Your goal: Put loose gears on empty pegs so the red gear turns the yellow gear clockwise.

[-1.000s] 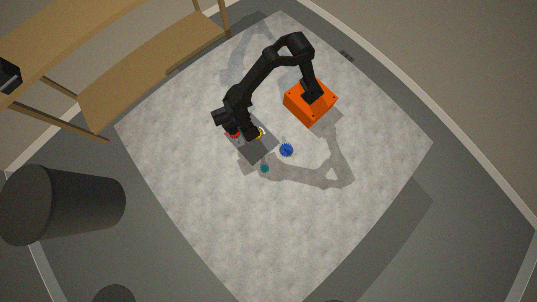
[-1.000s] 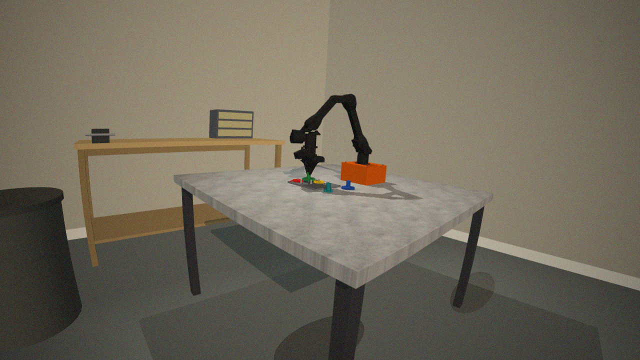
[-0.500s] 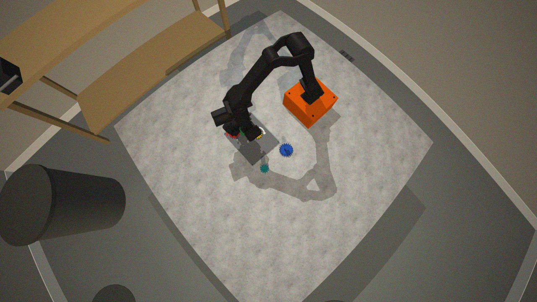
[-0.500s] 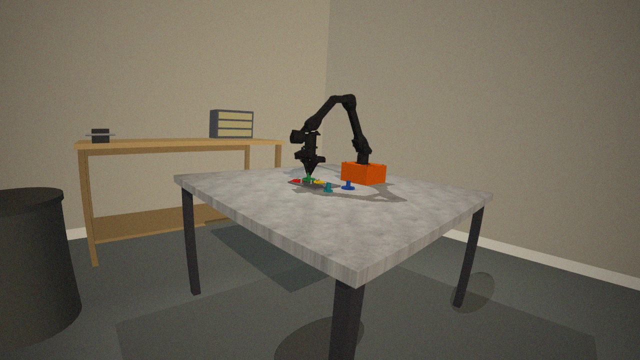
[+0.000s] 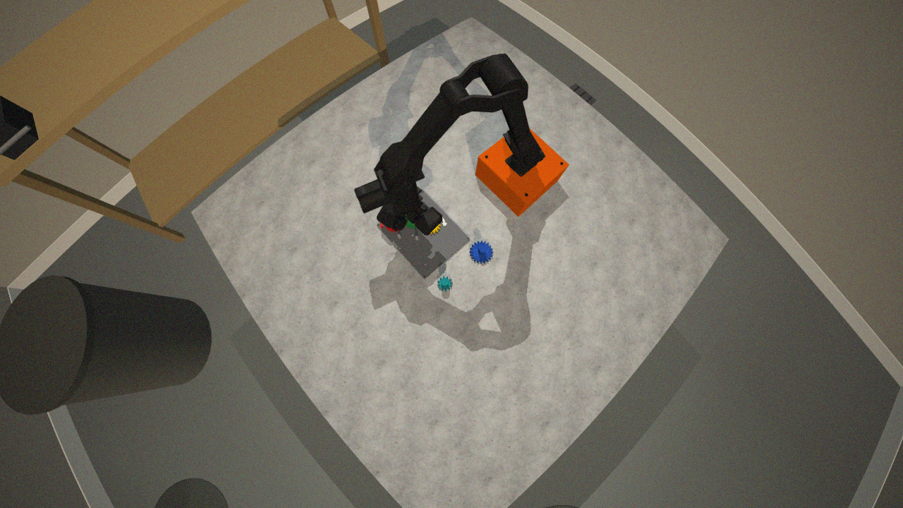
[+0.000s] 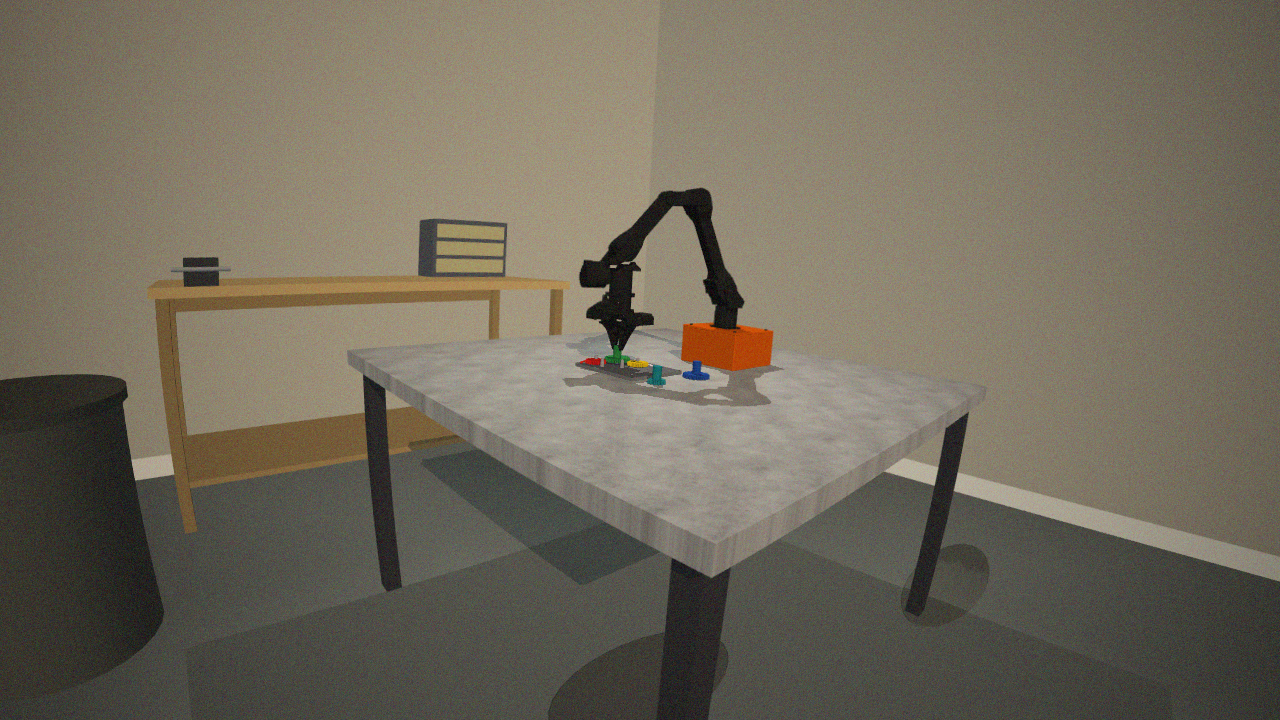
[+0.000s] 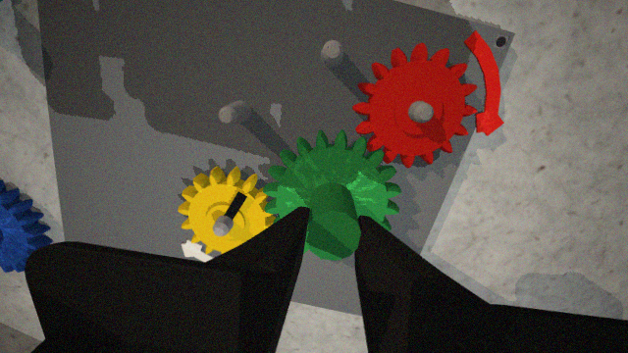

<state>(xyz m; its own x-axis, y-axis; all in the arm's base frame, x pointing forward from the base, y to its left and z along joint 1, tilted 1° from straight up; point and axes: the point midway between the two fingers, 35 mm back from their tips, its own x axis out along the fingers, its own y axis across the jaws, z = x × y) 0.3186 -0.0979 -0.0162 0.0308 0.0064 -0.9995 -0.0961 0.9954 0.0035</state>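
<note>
- Gripper point(image 5: 411, 222) point(image 6: 617, 347) point(image 7: 332, 222): narrowly parted, closed on the green gear's upright stem.
- Green gear point(image 5: 410, 224) point(image 6: 615, 359) point(image 7: 334, 167): directly below the fingertips, between red point(image 5: 387, 226) point(image 6: 592, 361) point(image 7: 402, 93) and yellow point(image 5: 435, 229) point(image 6: 637, 364) point(image 7: 206, 201); seating unclear, likely needs straight downward pressing.

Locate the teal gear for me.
In the top view, the teal gear stands on the table just off the grey board's lower corner, below and left of the blue gear.
</note>
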